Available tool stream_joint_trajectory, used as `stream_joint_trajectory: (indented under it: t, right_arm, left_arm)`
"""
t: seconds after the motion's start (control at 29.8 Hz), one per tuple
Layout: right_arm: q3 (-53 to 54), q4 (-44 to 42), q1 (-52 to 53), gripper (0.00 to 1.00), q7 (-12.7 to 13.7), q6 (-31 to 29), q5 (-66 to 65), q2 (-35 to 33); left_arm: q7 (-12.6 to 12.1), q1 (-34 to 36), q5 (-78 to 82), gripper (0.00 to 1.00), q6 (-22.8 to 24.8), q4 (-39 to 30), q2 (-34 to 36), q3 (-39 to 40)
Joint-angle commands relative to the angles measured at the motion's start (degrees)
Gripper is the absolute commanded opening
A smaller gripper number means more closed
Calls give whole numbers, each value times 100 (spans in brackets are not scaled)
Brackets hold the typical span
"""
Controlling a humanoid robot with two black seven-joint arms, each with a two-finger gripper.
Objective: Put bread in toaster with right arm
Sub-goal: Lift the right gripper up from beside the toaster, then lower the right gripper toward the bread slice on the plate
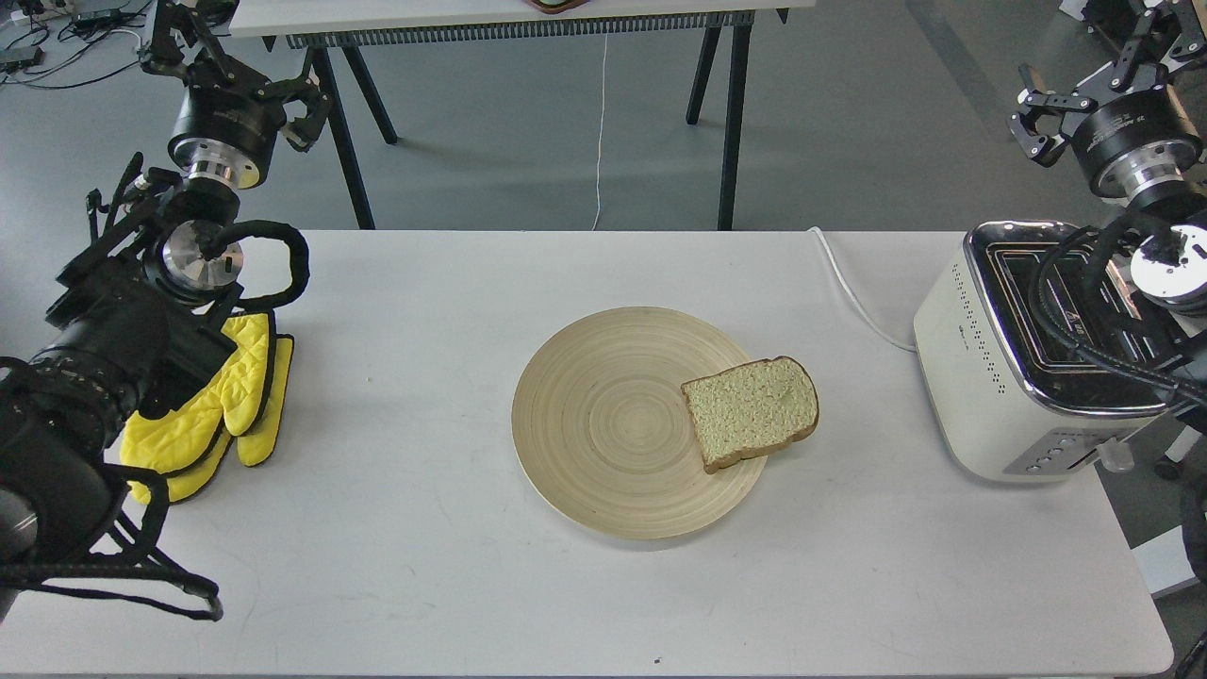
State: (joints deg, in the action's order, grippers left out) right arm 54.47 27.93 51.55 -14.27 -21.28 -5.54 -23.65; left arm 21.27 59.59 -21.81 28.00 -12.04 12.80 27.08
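Observation:
The bread [752, 412] lies flat on the right side of a round wooden plate [603, 424], its far corner hanging over the rim. To its right, at the table's right end, stands the cream-white toaster [1000, 377] with its chrome slots facing up. Black cables of my right arm cross over its top. My right gripper [1103, 75] hovers high behind the toaster, fingers spread and empty. At the far left, above the table's back edge, my left gripper [236, 66] is raised, open and holding nothing.
Yellow oven mitts [217, 405] lie at the table's left side, partly under my left arm. The toaster's white cord [853, 292] runs off the back edge. A second table [471, 19] on black legs stands behind.

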Motion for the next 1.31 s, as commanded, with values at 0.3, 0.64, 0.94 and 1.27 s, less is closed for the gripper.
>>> stream_joint_trajectory:
  t: [0.3,0.64,0.94,1.27]
  right_arm:
    - [-910,976,31,99,-6,290,-534,-762]
    - [-1966,3243,5,99,29,1424,-2855,-2732]
    - [-2449,4976,-13,98,73,1899,-3813,-3489]
    - [-3424,5250,-83,98,47,2022,-4499,-3024]
  left_arm:
    - [44,-18,-7,100,0,0,-6,34]
    - [44,-18,-7,100,0,0,-14,43]
    - [53,-18,-7,100,0,0,-14,34]
    - [44,-18,-7,100,0,0,-14,17]
